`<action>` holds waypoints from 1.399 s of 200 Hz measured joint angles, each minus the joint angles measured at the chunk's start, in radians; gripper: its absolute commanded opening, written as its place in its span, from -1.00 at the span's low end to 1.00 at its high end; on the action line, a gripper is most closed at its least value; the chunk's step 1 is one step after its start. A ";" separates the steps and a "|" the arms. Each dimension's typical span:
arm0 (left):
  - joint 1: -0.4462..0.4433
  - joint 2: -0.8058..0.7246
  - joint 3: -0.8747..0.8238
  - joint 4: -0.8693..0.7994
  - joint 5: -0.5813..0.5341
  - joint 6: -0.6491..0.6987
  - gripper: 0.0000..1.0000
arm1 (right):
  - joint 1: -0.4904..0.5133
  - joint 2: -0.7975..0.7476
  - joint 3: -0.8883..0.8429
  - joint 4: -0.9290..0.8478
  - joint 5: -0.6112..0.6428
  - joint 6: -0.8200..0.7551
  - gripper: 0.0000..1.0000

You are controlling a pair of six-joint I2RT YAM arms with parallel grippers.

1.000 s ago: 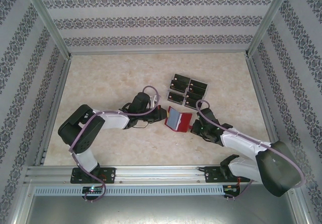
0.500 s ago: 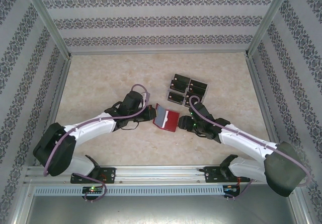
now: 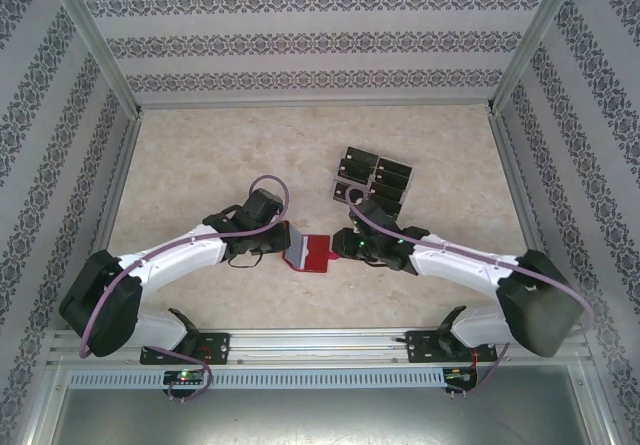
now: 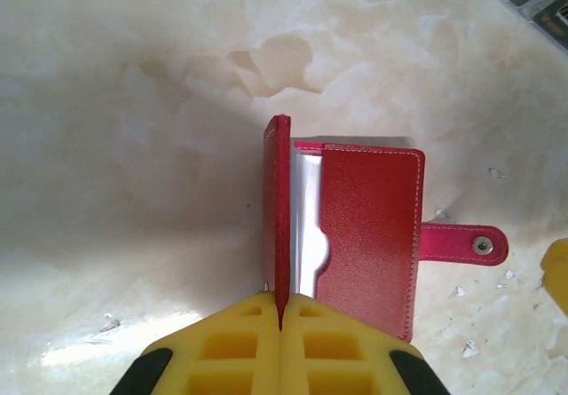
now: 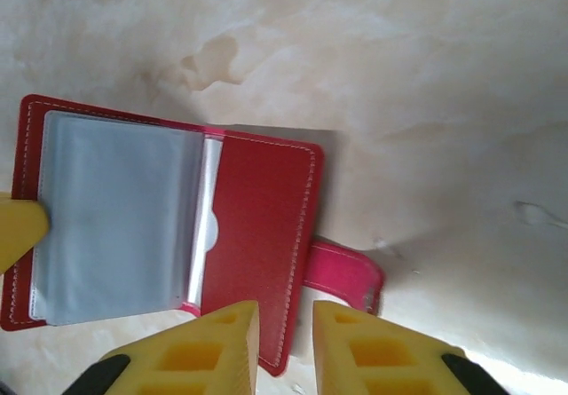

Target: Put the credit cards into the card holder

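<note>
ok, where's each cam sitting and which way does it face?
Top external: above and behind the bases, looking down at the table; left arm, right arm, wallet, cards.
Left wrist: looks down along left fingers, shut on the wallet's upright flap.
Right wrist: looks down past right fingers, slightly apart above the wallet's cover.
Shared: all three show the wallet.

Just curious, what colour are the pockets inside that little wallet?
The pockets are pale grey-blue, inside the red card holder; the right wrist view shows them best.
</note>
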 measured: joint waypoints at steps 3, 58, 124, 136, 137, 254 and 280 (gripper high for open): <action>0.000 0.000 0.000 -0.002 -0.002 -0.001 -1.00 | 0.002 0.013 0.002 0.012 -0.005 -0.001 -0.63; -0.027 0.000 0.013 -0.001 -0.008 -0.003 -0.94 | 0.019 0.193 0.014 0.150 -0.058 0.027 -0.74; -0.032 -0.002 -0.029 0.163 0.082 -0.055 -0.47 | 0.021 0.274 0.014 0.222 -0.072 0.050 -0.76; -0.032 -0.002 -0.039 0.176 0.090 -0.058 -0.47 | 0.021 0.275 0.013 0.230 -0.072 0.051 -0.76; -0.032 -0.002 -0.040 0.177 0.091 -0.058 -0.47 | 0.021 0.275 0.013 0.230 -0.072 0.051 -0.76; -0.032 -0.002 -0.047 0.132 -0.004 -0.060 -0.79 | 0.019 0.220 0.004 0.163 -0.043 0.046 -0.52; -0.032 -0.010 -0.063 0.124 -0.039 -0.058 -0.88 | 0.012 0.133 -0.002 0.087 -0.013 0.045 -0.25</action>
